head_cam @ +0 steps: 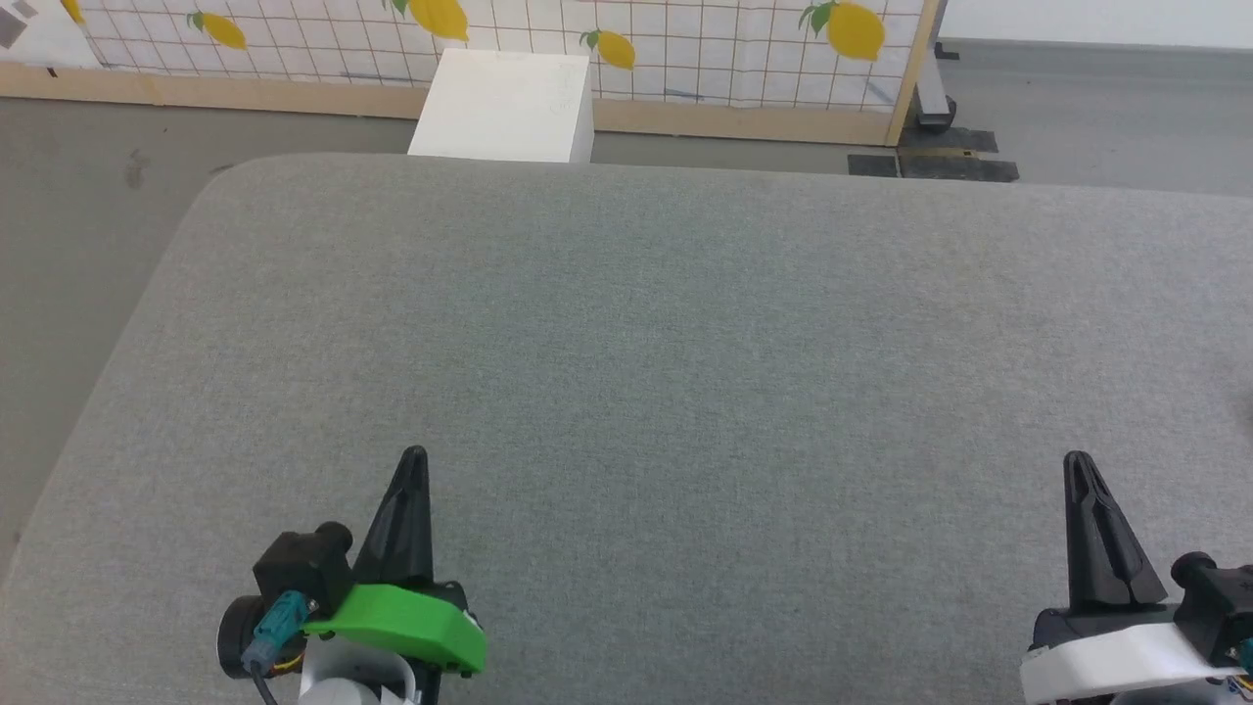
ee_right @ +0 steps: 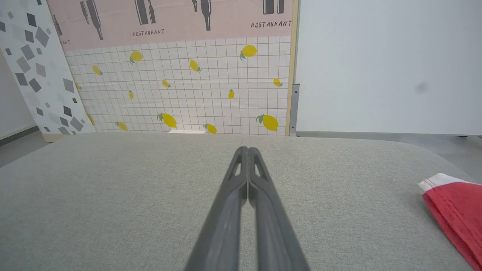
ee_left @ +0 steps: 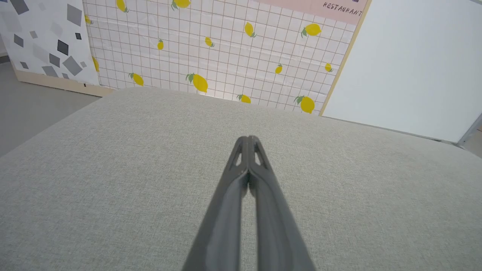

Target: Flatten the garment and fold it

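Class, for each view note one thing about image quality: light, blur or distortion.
Head view: soft even light, no hard shadows on the cushion. Left wrist view: the left gripper blurs near the lens. Right wrist view: the garment is cropped at the edge.

Ahead of the left claw [head_cam: 415,456] and the right claw [head_cam: 1077,460], both pinched closed, the bare grey surface [head_cam: 685,343] runs flat to its far edge and across the gap between them. To the right of the right claw, near it, lies the red garment [ee_right: 457,214]. Beyond the far edge stand a white box [head_cam: 504,103] and a lemon-print panel [head_cam: 685,49].
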Motion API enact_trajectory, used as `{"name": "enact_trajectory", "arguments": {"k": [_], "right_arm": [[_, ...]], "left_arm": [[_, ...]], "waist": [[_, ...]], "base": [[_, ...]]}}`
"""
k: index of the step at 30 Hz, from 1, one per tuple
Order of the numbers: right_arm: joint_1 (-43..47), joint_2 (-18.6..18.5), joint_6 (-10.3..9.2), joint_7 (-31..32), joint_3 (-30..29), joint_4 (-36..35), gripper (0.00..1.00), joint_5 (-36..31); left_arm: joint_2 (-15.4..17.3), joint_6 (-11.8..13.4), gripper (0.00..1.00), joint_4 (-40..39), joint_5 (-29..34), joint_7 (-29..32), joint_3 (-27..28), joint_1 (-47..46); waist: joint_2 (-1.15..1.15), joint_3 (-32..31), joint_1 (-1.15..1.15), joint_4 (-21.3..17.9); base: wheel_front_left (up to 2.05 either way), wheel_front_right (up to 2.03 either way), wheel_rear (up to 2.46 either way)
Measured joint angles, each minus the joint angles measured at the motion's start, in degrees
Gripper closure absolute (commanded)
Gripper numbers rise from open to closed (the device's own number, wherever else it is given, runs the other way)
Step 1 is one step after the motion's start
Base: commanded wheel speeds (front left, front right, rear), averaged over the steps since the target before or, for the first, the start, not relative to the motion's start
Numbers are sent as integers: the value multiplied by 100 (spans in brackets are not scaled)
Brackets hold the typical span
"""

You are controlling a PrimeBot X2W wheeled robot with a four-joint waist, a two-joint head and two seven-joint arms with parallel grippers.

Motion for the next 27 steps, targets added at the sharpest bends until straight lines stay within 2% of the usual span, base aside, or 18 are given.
{"name": "enact_trajectory", "arguments": {"k": [27], "right_arm": [[-54, 0, 0, 302, 149, 0, 100, -102]], "left_arm": [[0, 46, 100, -185, 322, 310, 124, 1]], "waist": [[0, -52, 0, -52]], "base": [[0, 0, 0]]}}
